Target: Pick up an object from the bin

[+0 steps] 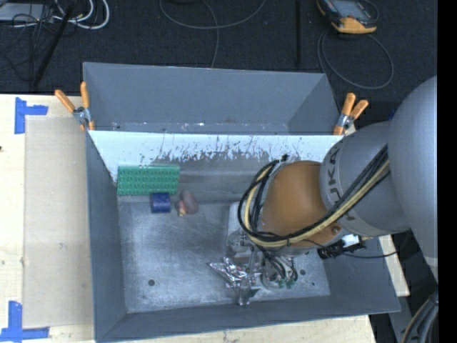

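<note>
Three small things lie in the bin's [104, 256] far-left corner: a green studded plate [148, 180], with a blue block [161, 203] and a brownish lump [188, 204] just beside its near edge. Well apart, the gripper [241, 281] sits low near the front wall; whether it is apart or together cannot be told.

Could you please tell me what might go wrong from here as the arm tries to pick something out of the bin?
1. The gripper sits low at a crumpled silvery package, near the bin's front wall. A grasp here could catch the package, but a further descent might scrape metal.
2. The green studded block, small blue piece and brownish piece lie close together at the far left. Reaching for one could knock its neighbours.
</note>
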Robot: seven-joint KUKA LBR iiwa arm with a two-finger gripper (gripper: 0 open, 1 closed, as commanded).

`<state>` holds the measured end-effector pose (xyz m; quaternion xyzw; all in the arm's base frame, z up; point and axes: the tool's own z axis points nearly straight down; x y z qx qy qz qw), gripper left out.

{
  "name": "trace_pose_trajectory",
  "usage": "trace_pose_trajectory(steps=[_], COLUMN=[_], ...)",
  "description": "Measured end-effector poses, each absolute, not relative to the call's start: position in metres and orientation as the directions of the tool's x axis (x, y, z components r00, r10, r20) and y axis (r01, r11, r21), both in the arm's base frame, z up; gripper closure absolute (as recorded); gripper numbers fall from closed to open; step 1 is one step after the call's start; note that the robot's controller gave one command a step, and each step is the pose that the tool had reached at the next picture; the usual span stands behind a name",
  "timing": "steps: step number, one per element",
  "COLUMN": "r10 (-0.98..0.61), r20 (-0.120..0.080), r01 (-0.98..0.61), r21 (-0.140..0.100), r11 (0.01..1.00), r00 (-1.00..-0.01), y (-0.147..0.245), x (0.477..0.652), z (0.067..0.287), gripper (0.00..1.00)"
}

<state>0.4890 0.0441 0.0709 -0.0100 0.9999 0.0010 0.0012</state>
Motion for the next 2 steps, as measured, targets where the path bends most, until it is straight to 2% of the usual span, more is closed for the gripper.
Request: trace_pose_trajectory(steps=[1, 2], r10=[-0.022, 0.022], r20=[0.004, -0.008], r01=[-0.022, 0.022], r21=[0.001, 0.001], r11=[1.0, 1.0], r00=[-1.0, -1.0], y=[0.043, 0.03], x=[0.488, 0.501], z=[0.073, 0.216], gripper=[1.0, 1.0])
